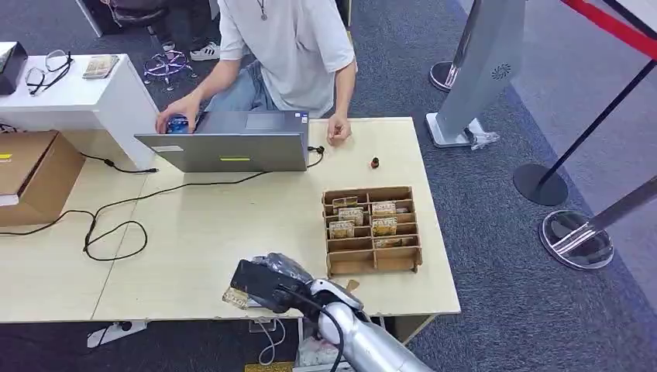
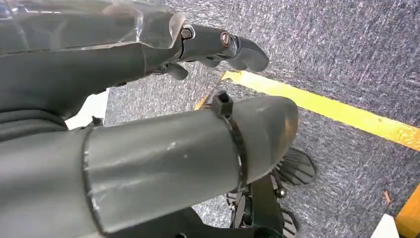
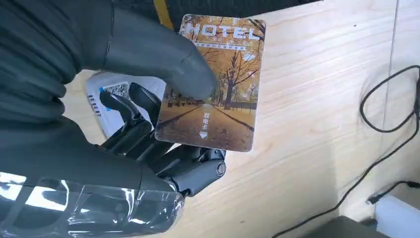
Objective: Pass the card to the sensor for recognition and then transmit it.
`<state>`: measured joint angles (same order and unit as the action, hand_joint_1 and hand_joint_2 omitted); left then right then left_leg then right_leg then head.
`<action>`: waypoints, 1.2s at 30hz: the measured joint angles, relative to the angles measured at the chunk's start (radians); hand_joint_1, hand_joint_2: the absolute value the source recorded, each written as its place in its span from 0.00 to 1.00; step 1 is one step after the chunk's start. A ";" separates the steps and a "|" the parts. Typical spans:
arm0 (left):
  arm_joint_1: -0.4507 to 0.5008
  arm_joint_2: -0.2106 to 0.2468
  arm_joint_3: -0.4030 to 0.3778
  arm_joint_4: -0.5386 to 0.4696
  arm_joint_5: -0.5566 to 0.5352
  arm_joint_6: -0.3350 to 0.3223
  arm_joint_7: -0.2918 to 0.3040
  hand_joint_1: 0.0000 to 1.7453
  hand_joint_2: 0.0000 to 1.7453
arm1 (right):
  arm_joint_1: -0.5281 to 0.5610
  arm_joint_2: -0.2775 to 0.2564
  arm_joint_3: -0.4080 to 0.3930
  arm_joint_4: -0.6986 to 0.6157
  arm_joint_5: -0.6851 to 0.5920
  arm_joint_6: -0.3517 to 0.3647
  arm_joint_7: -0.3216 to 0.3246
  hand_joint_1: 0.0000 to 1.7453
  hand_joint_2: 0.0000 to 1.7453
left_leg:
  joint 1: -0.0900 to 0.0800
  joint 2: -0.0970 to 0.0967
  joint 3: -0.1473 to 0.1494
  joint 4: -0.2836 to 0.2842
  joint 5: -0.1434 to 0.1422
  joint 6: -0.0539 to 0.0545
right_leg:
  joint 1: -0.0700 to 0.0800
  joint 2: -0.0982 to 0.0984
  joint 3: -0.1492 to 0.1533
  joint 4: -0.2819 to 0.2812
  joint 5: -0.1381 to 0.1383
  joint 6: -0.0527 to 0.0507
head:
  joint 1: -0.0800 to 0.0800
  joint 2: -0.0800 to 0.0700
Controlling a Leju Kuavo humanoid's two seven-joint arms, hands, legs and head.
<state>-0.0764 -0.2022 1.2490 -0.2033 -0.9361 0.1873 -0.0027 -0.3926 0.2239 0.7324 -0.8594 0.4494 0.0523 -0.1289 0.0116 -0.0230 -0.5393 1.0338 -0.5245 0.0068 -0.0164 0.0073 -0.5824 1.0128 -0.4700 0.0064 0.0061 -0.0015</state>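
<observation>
1. Right hand (image 3: 148, 124) pinches the card (image 3: 215, 84) between thumb and fingers, above the sensor (image 3: 114, 99) at the desk (image 1: 232, 225) edge.
2. Left hand (image 2: 148, 99) hangs with nothing in it, fingers apart.
3. Card seems light, stiff and slippery; hold it by one end.

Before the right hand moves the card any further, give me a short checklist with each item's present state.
1. Card held: ok. The right hand pinches the hotel card between thumb and fingers.
2. Sensor located: ok. A white device with a blue mark lies on the table under the hand.
3. Card touching the sensor: cannot tell.
4. Left hand out of the way: ok. The left hand hangs over carpet, holding nothing.
5. Card rack undisturbed: ok. The wooden rack stands apart from the hand.
6. Person clear: ok. The person's hands are at the laptop, across the table.
</observation>
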 joint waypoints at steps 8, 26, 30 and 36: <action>0.000 0.001 0.000 0.000 -0.006 -0.002 0.011 0.00 0.00 | -0.014 0.031 0.000 0.071 -0.010 -0.007 0.000 1.00 1.00 | 0.000 0.000 0.000 0.000 0.000 0.000 | 0.000 0.000 0.000 0.000 0.000 0.000 | 0.000 0.000; 0.000 -0.006 0.000 0.000 0.012 0.023 0.024 0.00 0.00 | -0.097 0.078 0.011 0.209 0.036 -0.095 0.021 1.00 1.00 | 0.000 0.000 0.000 0.000 0.000 0.000 | 0.000 0.000 0.000 0.000 0.000 0.000 | 0.000 0.000; 0.000 -0.006 0.000 0.000 0.013 0.027 0.026 0.00 0.00 | -0.114 0.080 0.011 0.230 0.048 -0.099 0.027 1.00 1.00 | 0.000 0.000 0.000 0.000 0.000 0.000 | 0.000 0.000 0.000 0.000 0.000 0.000 | 0.000 0.000; 0.000 -0.006 0.000 0.000 0.015 0.029 0.026 0.00 0.00 | -0.146 0.084 0.011 0.284 0.065 -0.119 0.038 1.00 1.00 | 0.000 0.000 0.000 0.000 0.000 0.000 | 0.000 0.000 0.000 0.000 0.000 0.000 | 0.000 0.000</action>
<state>-0.0768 -0.2083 1.2490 -0.2033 -0.9209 0.2167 0.0233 -0.5381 0.3075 0.7439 -0.5753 0.5142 -0.0663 -0.0912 0.0115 -0.0230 -0.5392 1.0338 -0.5244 0.0067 -0.0164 0.0074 -0.5823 1.0129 -0.4699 0.0064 0.0061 -0.0015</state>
